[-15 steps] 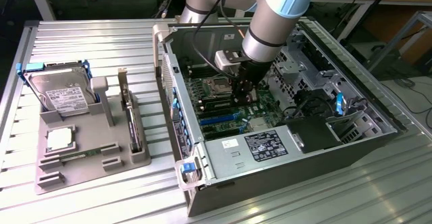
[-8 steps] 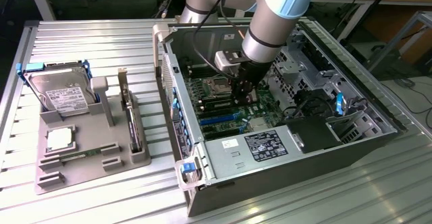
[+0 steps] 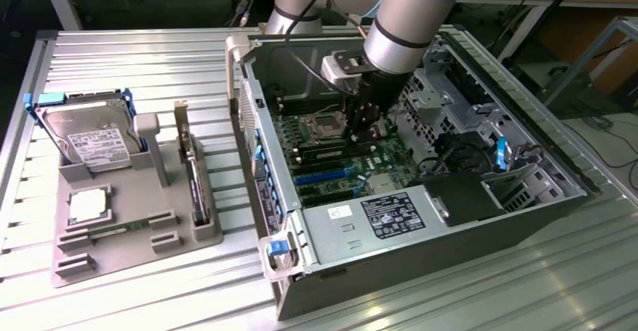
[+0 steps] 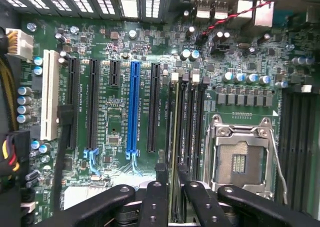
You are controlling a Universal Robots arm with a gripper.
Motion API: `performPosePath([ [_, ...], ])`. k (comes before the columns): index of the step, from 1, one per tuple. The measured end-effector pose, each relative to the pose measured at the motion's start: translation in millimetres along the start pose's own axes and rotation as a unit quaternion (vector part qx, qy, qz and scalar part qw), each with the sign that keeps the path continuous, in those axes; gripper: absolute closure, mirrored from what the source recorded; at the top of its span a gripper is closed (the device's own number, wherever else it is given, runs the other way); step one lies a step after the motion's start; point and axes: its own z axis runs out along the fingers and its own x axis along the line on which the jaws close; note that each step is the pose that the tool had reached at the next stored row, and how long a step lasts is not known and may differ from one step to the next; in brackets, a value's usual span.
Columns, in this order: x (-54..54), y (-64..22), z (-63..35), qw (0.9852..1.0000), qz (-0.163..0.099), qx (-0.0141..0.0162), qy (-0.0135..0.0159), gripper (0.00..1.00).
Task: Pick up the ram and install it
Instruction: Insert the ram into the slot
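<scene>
The ram point(image 4: 174, 127) is a thin green stick seen edge-on. It stands in a memory slot on the motherboard point(image 4: 110, 42), beside the open processor socket point(image 4: 240, 157). My gripper point(image 4: 172, 174) straddles the near end of the stick. Its black fingers point(image 4: 161, 174) stand slightly apart from the stick on either side, so the gripper is open. In the exterior view the gripper point(image 3: 361, 133) reaches straight down into the open computer case point(image 3: 449, 219), over the slots next to the socket.
A grey holder tray point(image 3: 130, 249) lies at the exterior view's left, carrying a hard drive point(image 3: 95, 133), a dark expansion card point(image 3: 194, 174) and a silver processor chip point(image 3: 88, 205). Case walls, drive cages and cables point(image 3: 453, 152) crowd the gripper. A blue slot point(image 4: 133, 107) lies nearby.
</scene>
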Motion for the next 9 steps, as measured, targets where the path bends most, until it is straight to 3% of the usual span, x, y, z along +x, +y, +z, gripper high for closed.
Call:
performPosePath([
  [5, -0.2, 0.1, -2.6, 1.0, 0.0, 0.0, -0.0001, 0.79],
  [9, -0.1, -1.0, -2.7, 1.0, 0.0, 0.0, 0.0, 0.9],
])
